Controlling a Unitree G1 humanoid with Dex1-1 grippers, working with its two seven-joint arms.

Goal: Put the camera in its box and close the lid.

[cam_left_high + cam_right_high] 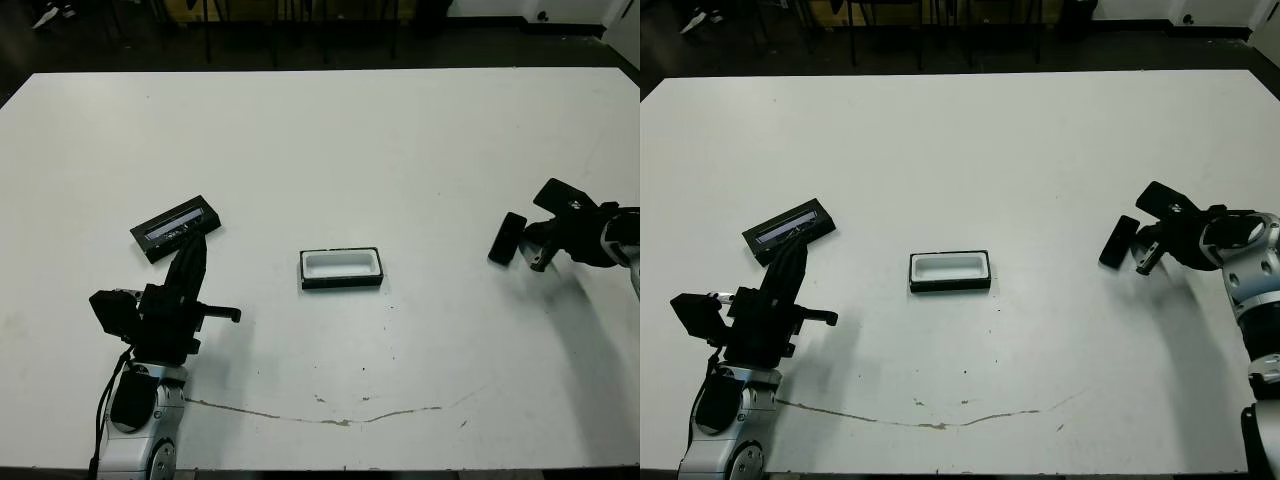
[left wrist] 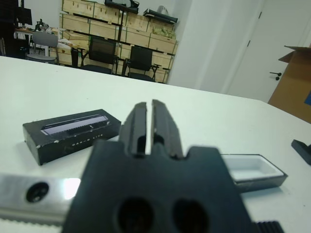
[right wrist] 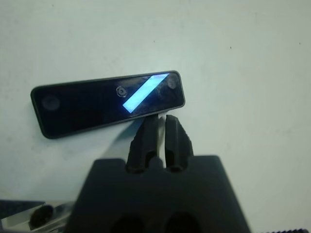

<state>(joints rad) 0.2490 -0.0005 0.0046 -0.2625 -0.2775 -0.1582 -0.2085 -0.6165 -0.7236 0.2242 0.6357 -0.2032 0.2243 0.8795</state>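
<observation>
The box (image 1: 342,268) lies open in the middle of the white table, its white lining bare. To its left the lid (image 1: 176,227) lies flat, silvery strip up. My left gripper (image 1: 195,245) is shut and holds nothing; it hovers just in front of the lid, pointing at it, and in the left wrist view its fingertips (image 2: 138,109) stand between lid (image 2: 73,132) and box (image 2: 252,170). The camera (image 1: 507,238) lies flat at the far right. In the right wrist view my right gripper (image 3: 159,118) is shut, with its tips at the long edge of the camera (image 3: 97,104), not around it.
A thin cracked line (image 1: 330,418) runs across the table near its front edge. Wide bare table (image 1: 320,140) stretches behind the objects. Beyond the far edge stand chairs (image 2: 141,60), wooden crates (image 2: 87,9) and a cardboard box (image 2: 294,82).
</observation>
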